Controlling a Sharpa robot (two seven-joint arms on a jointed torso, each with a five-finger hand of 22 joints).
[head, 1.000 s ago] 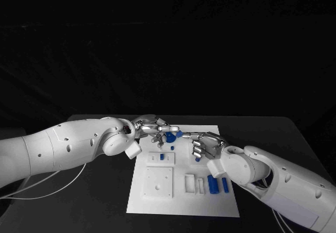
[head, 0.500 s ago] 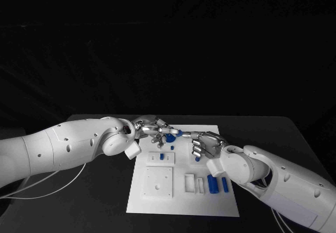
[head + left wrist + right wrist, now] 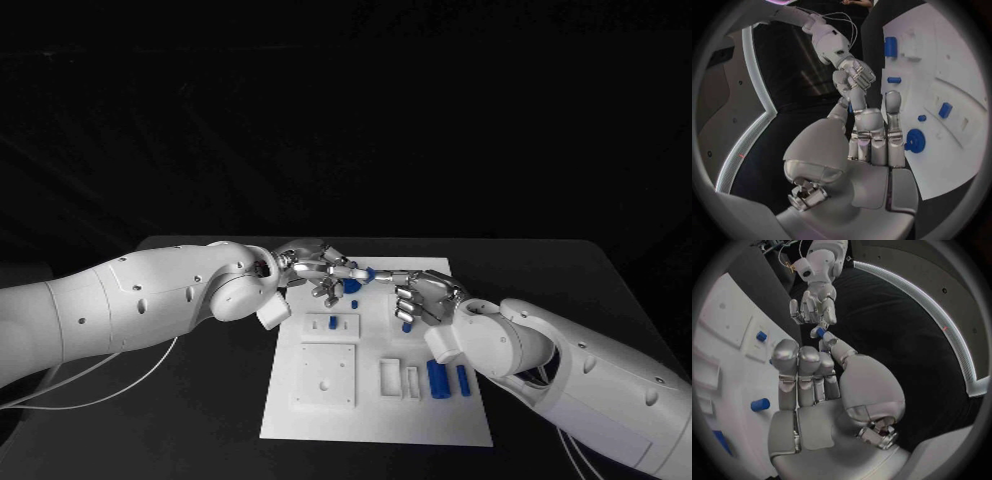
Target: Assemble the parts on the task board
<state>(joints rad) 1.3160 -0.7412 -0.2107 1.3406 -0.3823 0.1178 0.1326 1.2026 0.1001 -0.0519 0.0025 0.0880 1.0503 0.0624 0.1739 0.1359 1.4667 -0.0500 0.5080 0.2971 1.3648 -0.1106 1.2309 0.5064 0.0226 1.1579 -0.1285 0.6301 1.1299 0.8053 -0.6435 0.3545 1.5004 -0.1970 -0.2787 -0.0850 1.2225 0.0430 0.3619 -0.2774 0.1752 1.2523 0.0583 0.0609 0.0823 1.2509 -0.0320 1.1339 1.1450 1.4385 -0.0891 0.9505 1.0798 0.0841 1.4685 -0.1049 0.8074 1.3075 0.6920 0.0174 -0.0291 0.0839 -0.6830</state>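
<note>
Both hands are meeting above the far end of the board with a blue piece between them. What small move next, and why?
Probably finish the handover: the small blue part sits between the fingertips of the left hand and right hand, above the task board. I cannot tell which hand grips it, so one should grip firmly before the other lets go.

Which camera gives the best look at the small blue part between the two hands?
The right wrist view: the small blue part sits unobstructed at the right hand's fingertips, facing the left hand. The head view shows it tiny; in the left wrist view fingers mostly hide it.
</note>
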